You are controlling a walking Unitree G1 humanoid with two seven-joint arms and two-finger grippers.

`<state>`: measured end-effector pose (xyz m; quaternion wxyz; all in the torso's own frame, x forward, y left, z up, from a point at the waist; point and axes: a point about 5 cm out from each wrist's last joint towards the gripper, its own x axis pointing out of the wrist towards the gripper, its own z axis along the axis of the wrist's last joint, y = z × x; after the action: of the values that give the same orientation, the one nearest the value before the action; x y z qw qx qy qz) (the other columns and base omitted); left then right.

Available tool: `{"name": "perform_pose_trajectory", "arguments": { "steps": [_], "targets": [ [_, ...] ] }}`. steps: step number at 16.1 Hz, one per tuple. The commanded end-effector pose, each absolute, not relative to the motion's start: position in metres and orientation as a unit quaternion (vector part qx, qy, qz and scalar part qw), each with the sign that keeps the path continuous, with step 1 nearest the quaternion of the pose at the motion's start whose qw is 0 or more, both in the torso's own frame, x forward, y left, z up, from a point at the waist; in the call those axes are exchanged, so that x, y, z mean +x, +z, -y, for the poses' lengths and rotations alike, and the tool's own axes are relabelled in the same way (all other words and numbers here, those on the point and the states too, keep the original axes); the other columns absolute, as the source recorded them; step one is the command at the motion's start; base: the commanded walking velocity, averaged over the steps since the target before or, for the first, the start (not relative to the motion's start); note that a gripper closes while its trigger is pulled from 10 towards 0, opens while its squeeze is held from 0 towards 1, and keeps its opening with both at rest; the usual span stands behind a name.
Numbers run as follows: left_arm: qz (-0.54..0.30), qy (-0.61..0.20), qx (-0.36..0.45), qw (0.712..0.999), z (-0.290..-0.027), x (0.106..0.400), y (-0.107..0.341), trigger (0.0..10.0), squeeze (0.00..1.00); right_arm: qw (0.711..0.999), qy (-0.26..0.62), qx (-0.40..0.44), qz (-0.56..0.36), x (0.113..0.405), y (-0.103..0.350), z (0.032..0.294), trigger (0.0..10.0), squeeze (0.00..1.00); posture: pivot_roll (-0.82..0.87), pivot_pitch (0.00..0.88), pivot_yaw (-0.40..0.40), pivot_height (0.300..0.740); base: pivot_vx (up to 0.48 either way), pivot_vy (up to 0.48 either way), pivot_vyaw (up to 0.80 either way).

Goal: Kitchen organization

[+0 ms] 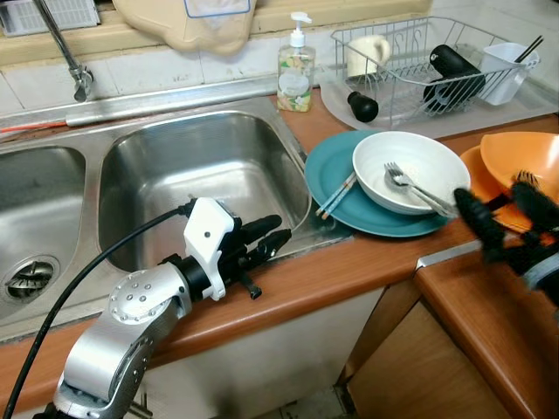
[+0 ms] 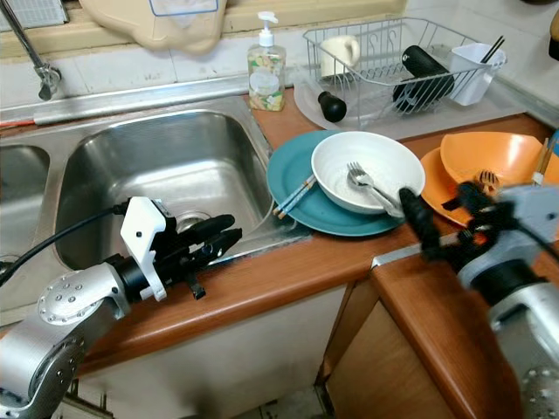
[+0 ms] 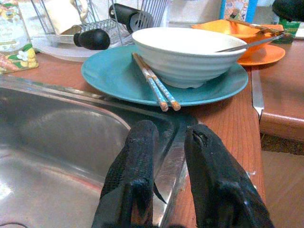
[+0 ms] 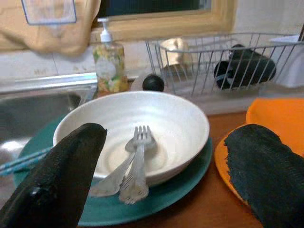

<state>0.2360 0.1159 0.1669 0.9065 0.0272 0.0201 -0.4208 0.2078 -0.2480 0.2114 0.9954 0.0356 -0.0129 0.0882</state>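
Countertop (image 1: 349, 262): blurred right gripper (image 2: 445, 218), seemingly spread, faces white bowl (image 1: 410, 170).

We see even, indoor light, soft shadows. Glare on the sink (image 1: 201, 166) steel and white bowl (image 1: 410, 170) rim. Right gripper (image 1: 507, 209) smeared by motion blur in both eye views. In the wrist views, near fingers (image 4: 71, 175) look soft, the rack (image 4: 223, 57) behind is hazy, and the top of the left wrist view is washed out.
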Motion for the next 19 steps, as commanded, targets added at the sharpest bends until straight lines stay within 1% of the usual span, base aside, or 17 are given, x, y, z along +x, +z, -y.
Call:
{"name": "perform_pose_trajectory", "arguments": {
  "steps": [1, 3, 6, 7, 8, 9, 11, 12, 15, 19],
  "targets": [
    [-0.016, -0.427, 0.036, 0.903, -0.115, 0.234, 0.168, 10.0, 0.0, 0.996, 0.08, 0.035, 0.018, 0.207, 0.214, 0.254, 10.0, 0.0, -0.14, 0.0, 0.037, 0.74, 0.0, 0.0, 0.0],
    [-0.017, -0.43, 0.035, 0.902, -0.114, 0.233, 0.168, 10.0, 0.0, 0.997, 0.079, 0.018, -0.001, 0.206, 0.209, 0.257, 10.0, 0.0, -0.14, 0.0, 0.036, 0.74, 0.0, 0.0, 0.0],
    [-0.025, -0.453, 0.016, 0.891, -0.111, 0.228, 0.169, 10.0, 0.0, 0.996, 0.088, 0.005, -0.028, 0.205, 0.199, 0.252, 10.0, 0.0, -0.14, 0.0, 0.038, 0.74, 0.0, 0.0, 0.0],
    [-0.026, -0.454, 0.016, 0.89, -0.11, 0.227, 0.169, 10.0, 0.0, 0.995, 0.091, 0.006, -0.031, 0.205, 0.198, 0.251, 9.6, 0.0, -0.14, 0.0, 0.037, 0.74, 0.0, 0.0, 0.0],
    [-0.029, -0.457, 0.016, 0.889, -0.11, 0.226, 0.168, 10.0, 0.0, 0.995, 0.095, 0.006, -0.032, 0.205, 0.197, 0.25, 6.7, 0.0, -0.14, 0.0, 0.037, 0.74, 0.0, 0.0, 0.0],
    [-0.03, -0.459, 0.016, 0.888, -0.11, 0.225, 0.168, 10.0, 0.0, 0.994, 0.1, 0.007, -0.033, 0.206, 0.196, 0.249, 4.5, 0.0, -0.14, 0.0, 0.036, 0.74, 0.0, 0.0, 0.0],
    [-0.03, -0.458, 0.018, 0.888, -0.111, 0.225, 0.168, 10.0, 0.0, 0.994, 0.102, 0.007, -0.033, 0.209, 0.195, 0.248, 2.2, 0.0, -0.14, 0.0, 0.036, 0.74, 0.0, 0.0, 0.0],
    [-0.03, -0.457, 0.018, 0.889, -0.111, 0.225, 0.168, 10.0, 0.0, 0.994, 0.103, 0.009, -0.032, 0.211, 0.195, 0.247, 1.5, 0.0, -0.13, 0.0, 0.034, 0.74, 0.0, 0.0, 0.0],
    [-0.03, -0.457, 0.019, 0.889, -0.111, 0.226, 0.168, 10.0, 0.0, 0.994, 0.102, 0.013, -0.03, 0.216, 0.194, 0.247, 0.0, 0.0, -0.13, 0.0, 0.032, 0.74, 0.0, 0.0, 0.0],
    [-0.031, -0.456, 0.02, 0.889, -0.112, 0.225, 0.168, 10.0, 0.0, 0.992, 0.124, 0.024, -0.028, 0.222, 0.191, 0.24, 0.0, 0.0, -0.13, 0.0, 0.029, 0.74, 0.0, 0.0, 0.0]
  ]
}}
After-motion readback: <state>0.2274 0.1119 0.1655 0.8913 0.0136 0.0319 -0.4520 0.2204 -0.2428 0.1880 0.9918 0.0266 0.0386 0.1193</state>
